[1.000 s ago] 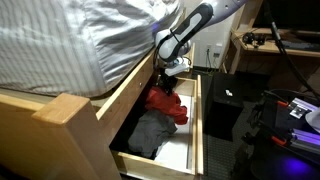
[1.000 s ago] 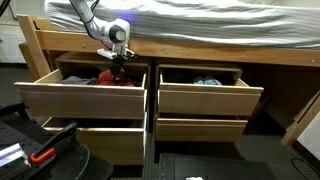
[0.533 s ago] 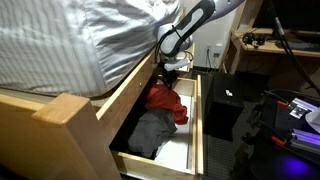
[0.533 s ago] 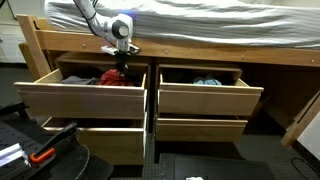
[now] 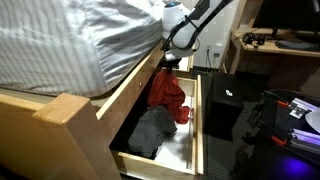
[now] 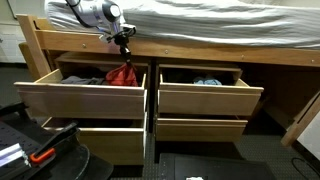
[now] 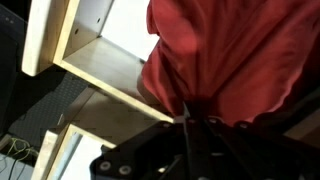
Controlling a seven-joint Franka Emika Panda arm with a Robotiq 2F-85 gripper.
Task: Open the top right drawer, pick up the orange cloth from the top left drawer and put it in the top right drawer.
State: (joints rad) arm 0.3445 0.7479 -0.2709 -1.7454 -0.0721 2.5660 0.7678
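- The soft red-orange cloth bundle [image 5: 168,92] hangs with its lower part still inside the long pale-wood top left drawer with the white floor [image 5: 203,120]. Its bottom end may touch what lies in the drawer, but that is hard to see.
- The robot's black gripper [image 7: 195,122] is shut tight on the top of the cloth, so the cloth droops down in long folds.
- The dark grey garment [image 5: 150,130] lies in the same drawer, below and beside the cloth.
- The smaller pale-wood top right drawer [image 6: 205,98] is pulled out, so I think it is ready for the cloth.
- I think the gripper is up high so the cloth can get over the drawer wall.
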